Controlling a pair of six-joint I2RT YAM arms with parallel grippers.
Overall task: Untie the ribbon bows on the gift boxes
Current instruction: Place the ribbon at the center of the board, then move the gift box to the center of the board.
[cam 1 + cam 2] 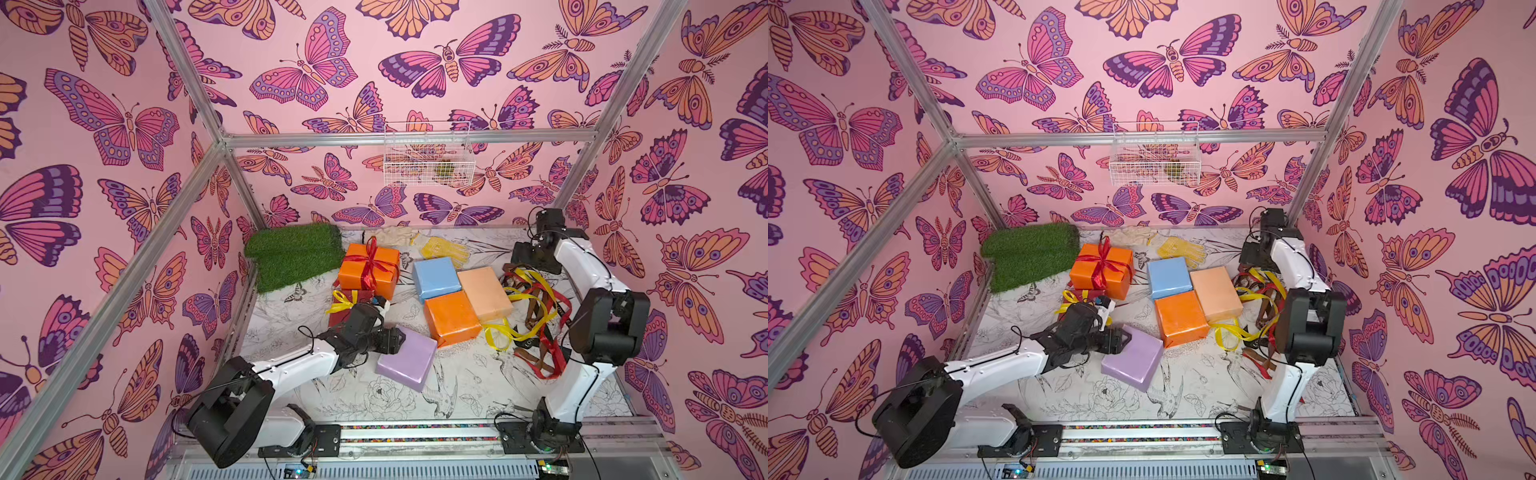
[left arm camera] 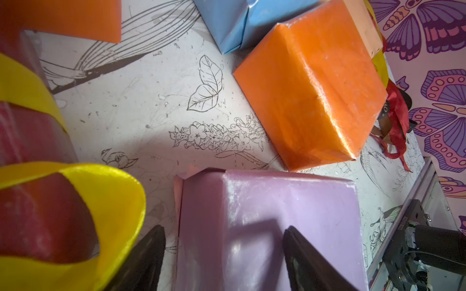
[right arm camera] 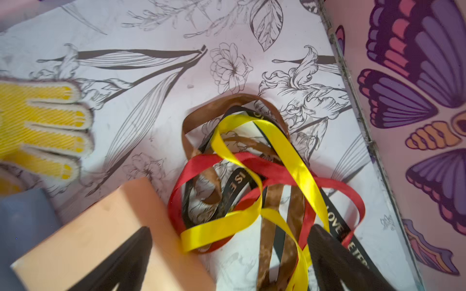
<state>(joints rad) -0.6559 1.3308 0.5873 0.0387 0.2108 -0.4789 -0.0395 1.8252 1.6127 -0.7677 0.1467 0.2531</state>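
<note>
1. Two bows are left to undo, by my reading: the red bow [image 1: 369, 259] on the far orange box [image 1: 351, 272], and the yellow bow [image 2: 113, 181] on the dark red box [image 2: 42, 216]. The other four boxes lie bare.
2. My left claw [image 2: 223, 229] has its fingers [image 2: 143, 257] apart, one just beside the edge of the lilac box [image 2: 264, 201] and one over its top face. I see nothing clamped. The yellow bow sits just beside this claw, on the side away from the lilac box, and the red bow lies beyond it.
3. My right claw [image 3: 229, 228] hangs spread wide and empty above the heap of loose ribbons [image 3: 274, 171], with the peach box [image 3: 100, 226] just to one side. Both tied bows are well apart from it, across the bare boxes.
4. Satin like this looks light, limp and slippery, so I expect it to slide through a loose pinch. I would take a free tail near its end, flat between the pads, and pull along the ribbon. Pulling a loop would likely only tighten the knot.
5. Paper-wrapped boxes like these seem light and stiff. I judge the dark red one will drag with the pull unless my other claw pins it down. The paper may crease or tear under a hard squeeze.
</note>
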